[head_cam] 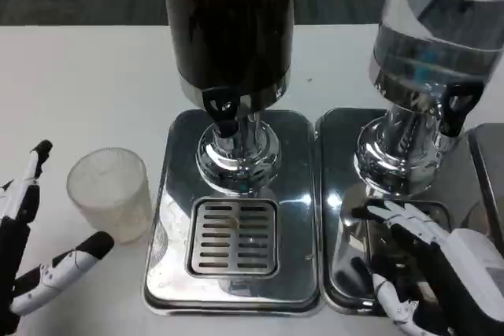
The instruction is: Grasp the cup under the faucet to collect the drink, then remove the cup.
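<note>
A: Where's the cup (109,192) at the moment?

B: Standing upright on the white desk (71,92), just left of the left drip tray (177,194). It isn't under the dark dispenser's (228,25) faucet (221,108) yet, so nothing can run into it there.

A: And the left robot hand (35,249)?

B: Released, fingers spread, grasping nothing. It sits just beside the cup with one finger above and one below, a gap still showing. I'd judge it's framing the cup for a side grasp.

A: The right one?

B: The right robot hand (425,261) hangs over the middle drip tray, fingers apart and empty. It looks parked out of the way, though it's close to the clear dispenser (437,29).

A: Count things for me.

B: One cup, frosted and translucent. Two dispensers, one dark, one clear. Three chrome trays side by side, the left one with a slotted grate (233,236) right below the faucet, which is presumably where the cup belongs. Two hands.

A: So the task?

B: Barely begun, by my reading: no grasp, no drink collected.
</note>
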Robot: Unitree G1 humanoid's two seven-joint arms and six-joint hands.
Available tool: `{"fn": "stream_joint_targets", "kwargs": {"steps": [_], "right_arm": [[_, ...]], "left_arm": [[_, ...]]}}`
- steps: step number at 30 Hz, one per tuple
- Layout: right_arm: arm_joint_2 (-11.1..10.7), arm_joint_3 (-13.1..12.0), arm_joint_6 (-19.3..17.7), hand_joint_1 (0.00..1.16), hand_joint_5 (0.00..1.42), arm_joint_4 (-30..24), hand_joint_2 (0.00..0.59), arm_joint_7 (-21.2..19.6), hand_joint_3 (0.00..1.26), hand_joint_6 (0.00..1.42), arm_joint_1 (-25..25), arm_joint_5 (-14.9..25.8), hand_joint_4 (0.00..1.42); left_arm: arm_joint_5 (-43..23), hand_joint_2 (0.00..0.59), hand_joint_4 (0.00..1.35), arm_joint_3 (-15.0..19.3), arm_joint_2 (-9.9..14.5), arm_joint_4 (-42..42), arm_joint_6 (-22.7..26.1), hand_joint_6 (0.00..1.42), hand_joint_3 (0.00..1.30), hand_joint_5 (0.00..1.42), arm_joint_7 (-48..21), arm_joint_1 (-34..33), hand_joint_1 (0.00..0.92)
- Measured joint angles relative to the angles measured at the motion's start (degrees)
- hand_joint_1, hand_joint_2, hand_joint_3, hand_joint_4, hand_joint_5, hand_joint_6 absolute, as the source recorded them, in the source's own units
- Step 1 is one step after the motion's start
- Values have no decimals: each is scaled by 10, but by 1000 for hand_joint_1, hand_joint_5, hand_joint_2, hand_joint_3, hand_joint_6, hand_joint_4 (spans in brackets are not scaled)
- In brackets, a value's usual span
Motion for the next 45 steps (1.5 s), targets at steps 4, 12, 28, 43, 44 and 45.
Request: {"fn": "stream_joint_targets", "kwargs": {"steps": [4, 12, 28, 43, 44, 45], "right_arm": [[1, 1, 0, 501, 96, 0, 584, 0, 233, 171, -1, 0, 129], [1, 2, 0, 496, 99, 1, 585, 0, 240, 178, -5, 0, 129], [2, 0, 0, 490, 108, 1, 585, 0, 241, 192, -5, 5, 129], [5, 0, 0, 471, 119, 1, 586, 0, 241, 196, -3, 13, 130], [5, 1, 0, 469, 119, 1, 586, 0, 241, 196, -3, 13, 130], [6, 1, 0, 467, 119, 1, 586, 0, 241, 196, -3, 13, 131]], "left_arm": [[-2, 0, 0, -14, 6, 36, 16, 1, 0, 29, -18, -37, 0], [1, 0, 0, -41, 27, 116, 44, 0, 0, 0, -37, -116, 0], [26, 0, 0, -91, 66, 188, 88, 0, 0, 0, -37, -179, 0], [46, 0, 0, -127, 74, 220, 104, 0, 0, 0, -31, -212, 0], [46, 0, 0, -128, 74, 223, 104, 0, 0, 0, -30, -214, 0], [46, 0, 0, -129, 74, 226, 104, 0, 0, 0, -30, -216, 0]]}}
